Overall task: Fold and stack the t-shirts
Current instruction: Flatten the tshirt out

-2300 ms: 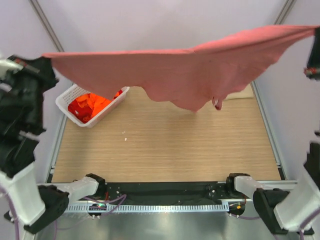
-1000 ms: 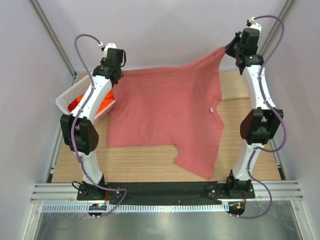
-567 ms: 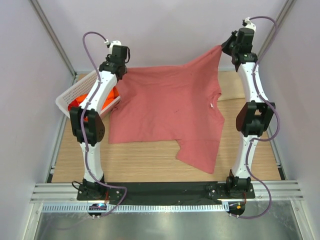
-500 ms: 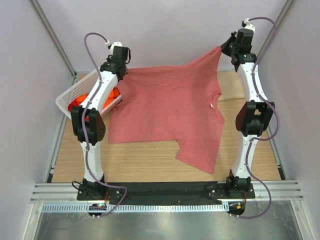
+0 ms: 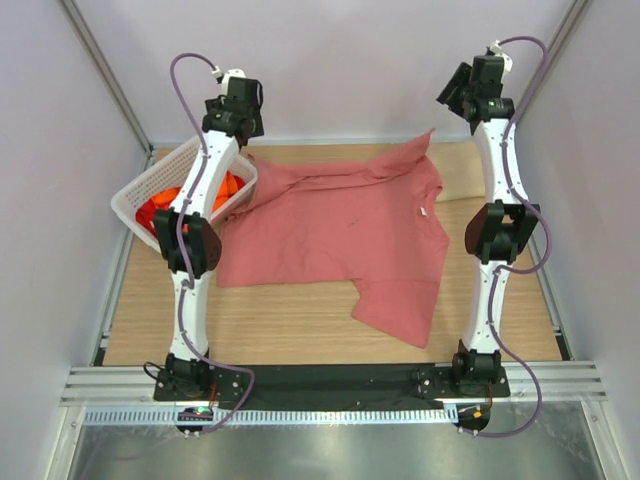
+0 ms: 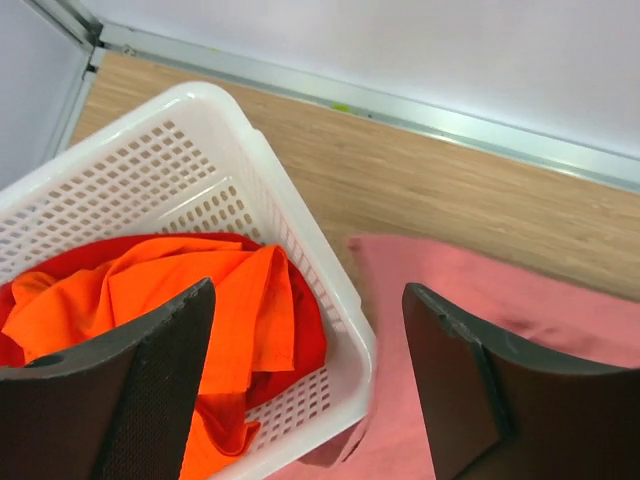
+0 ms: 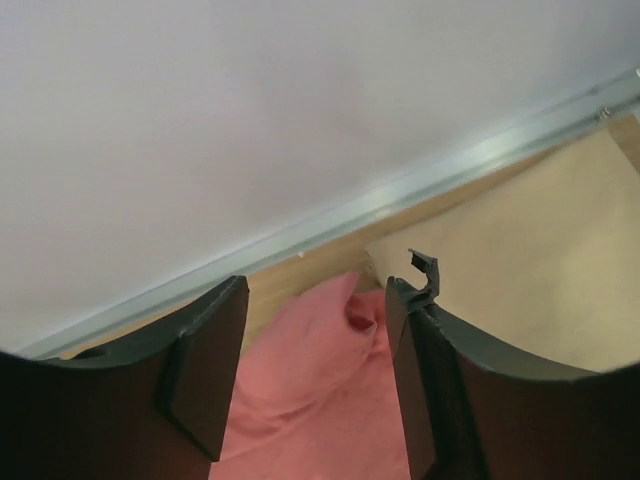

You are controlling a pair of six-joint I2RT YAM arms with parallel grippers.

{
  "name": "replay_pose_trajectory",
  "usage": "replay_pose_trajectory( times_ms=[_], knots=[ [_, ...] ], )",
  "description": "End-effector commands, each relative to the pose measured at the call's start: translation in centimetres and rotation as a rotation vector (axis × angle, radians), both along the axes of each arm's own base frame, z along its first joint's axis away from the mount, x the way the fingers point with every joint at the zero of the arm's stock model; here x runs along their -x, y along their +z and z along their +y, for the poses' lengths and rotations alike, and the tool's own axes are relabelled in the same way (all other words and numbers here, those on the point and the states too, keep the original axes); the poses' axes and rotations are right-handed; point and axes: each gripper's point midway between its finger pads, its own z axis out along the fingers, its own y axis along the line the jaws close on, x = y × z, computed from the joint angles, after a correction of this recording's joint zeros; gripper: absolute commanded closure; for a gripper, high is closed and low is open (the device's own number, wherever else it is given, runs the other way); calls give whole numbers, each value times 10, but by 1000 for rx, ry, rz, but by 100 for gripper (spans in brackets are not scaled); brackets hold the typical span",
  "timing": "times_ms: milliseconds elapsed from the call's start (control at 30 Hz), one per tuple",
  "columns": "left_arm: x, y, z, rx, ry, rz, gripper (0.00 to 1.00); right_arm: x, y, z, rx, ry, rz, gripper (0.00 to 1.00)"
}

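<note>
The salmon-pink t-shirt (image 5: 340, 225) lies spread on the wooden table, its far edge rumpled and one sleeve toward the near side. My left gripper (image 5: 243, 130) hangs open high above the shirt's far left corner and the basket's edge. In the left wrist view the left gripper (image 6: 310, 385) has nothing between its fingers, with pink cloth (image 6: 440, 275) far below. My right gripper (image 5: 455, 95) stands open above the far right corner. The right gripper (image 7: 315, 370) is empty too, the shirt's peak (image 7: 300, 410) lying beneath it. Orange and red t-shirts (image 6: 150, 290) sit bunched in the basket.
The white lattice basket (image 5: 125, 200) stands at the far left, its rim (image 6: 300, 230) touching the pink shirt's edge. A pale tan sheet (image 5: 460, 175) lies at the far right by the back rail. Both arms stand tall along the table's sides.
Both grippers have opened and let go of the pink shirt's far corners. Its raised edge has dropped onto the table, and both grippers have come down a long way.
</note>
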Motion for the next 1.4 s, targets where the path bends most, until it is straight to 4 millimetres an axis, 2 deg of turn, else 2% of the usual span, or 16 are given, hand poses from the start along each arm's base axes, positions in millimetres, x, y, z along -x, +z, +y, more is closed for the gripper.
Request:
replay_pose_trajectory(
  times_ms=[0, 67, 133, 167, 233, 267, 333, 400, 433, 500, 533, 700, 800, 967, 1300, 1367],
  knots=[
    [21, 19, 14, -12, 56, 37, 20, 44, -25, -19, -8, -112, 211, 31],
    [40, 36, 18, 3, 67, 36, 20, 68, -15, -21, -35, -135, 240, 26],
    [67, 44, 21, 26, 61, 54, 21, 92, -41, -17, -50, -131, 346, 24],
    [76, 44, 20, 48, 61, 59, 22, 107, -25, -11, -56, -122, 334, 24],
    [104, 21, 17, 78, 37, 146, 26, 136, -44, -1, -49, -107, 429, 23],
    [123, 38, 18, 103, 28, 122, 28, 147, -46, 4, -43, -93, 452, 23],
    [157, 1, 18, 131, 25, 238, 34, 184, -52, 15, -21, -60, 513, 23],
    [192, 3, 12, 204, -9, 241, 37, 225, -59, 39, -12, 9, 552, 25],
    [218, -27, 15, 204, -3, 319, 39, 240, -63, 54, -5, 51, 565, 26],
    [244, -25, 18, 247, 5, 290, 42, 285, -72, 73, -6, 119, 584, 32],
    [262, -52, 20, 241, 14, 356, 46, 302, -76, 88, -5, 156, 587, 35],
    [297, -107, 19, 298, 41, 496, 42, 398, -131, 109, -109, 258, 716, 75],
    [304, -150, 25, 459, 128, 576, 40, 432, -146, 103, -114, 260, 744, 76],
    [293, -177, 33, 542, 193, 599, 47, 461, -162, 99, -101, 284, 850, 66],
    [290, -191, 39, 545, 303, 603, 53, 459, -153, 95, -75, 285, 840, 55],
    [300, -199, 37, 559, 314, 627, 48, 457, -156, 91, -60, 259, 843, 41]
  ],
)
